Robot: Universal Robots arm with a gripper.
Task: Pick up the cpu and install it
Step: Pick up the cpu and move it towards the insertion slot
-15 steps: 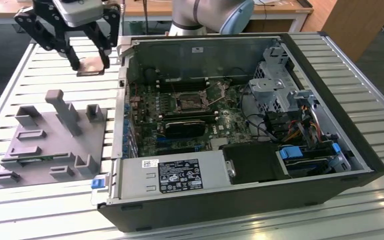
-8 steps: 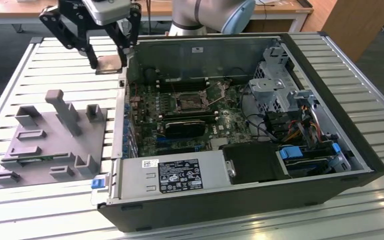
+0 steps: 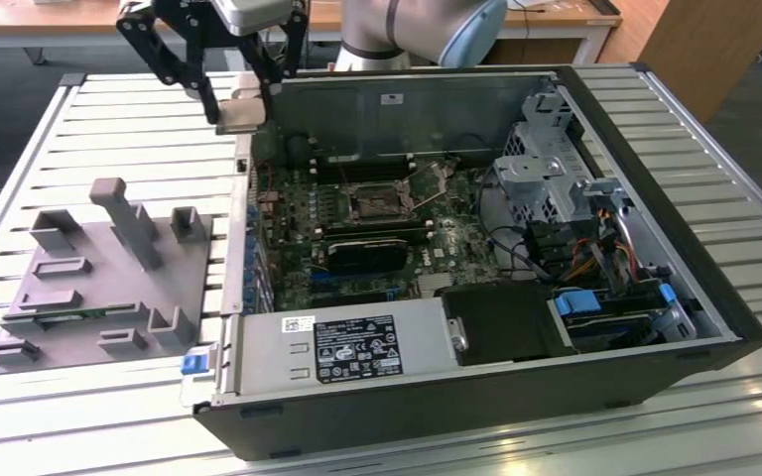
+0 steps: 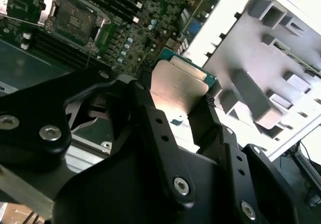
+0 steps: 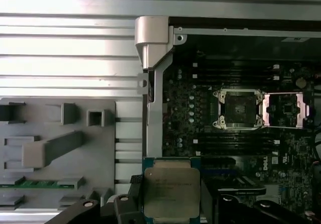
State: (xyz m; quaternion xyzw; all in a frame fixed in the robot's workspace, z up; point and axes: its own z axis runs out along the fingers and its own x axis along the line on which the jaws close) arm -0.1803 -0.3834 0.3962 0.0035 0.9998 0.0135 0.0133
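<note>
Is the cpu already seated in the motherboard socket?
No, in the first wrist view the gripper holds the cpu well apart from the open socket on the motherboard.

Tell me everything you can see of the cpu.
The cpu is a flat square chip with a silvery-grey metal top plate on a thin green rim. It is in the air, off the grey fixture, held by the gripper with its black fingers on two opposite edges. In the exterior view it hangs over the open computer case's edge, not in the socket.
</note>
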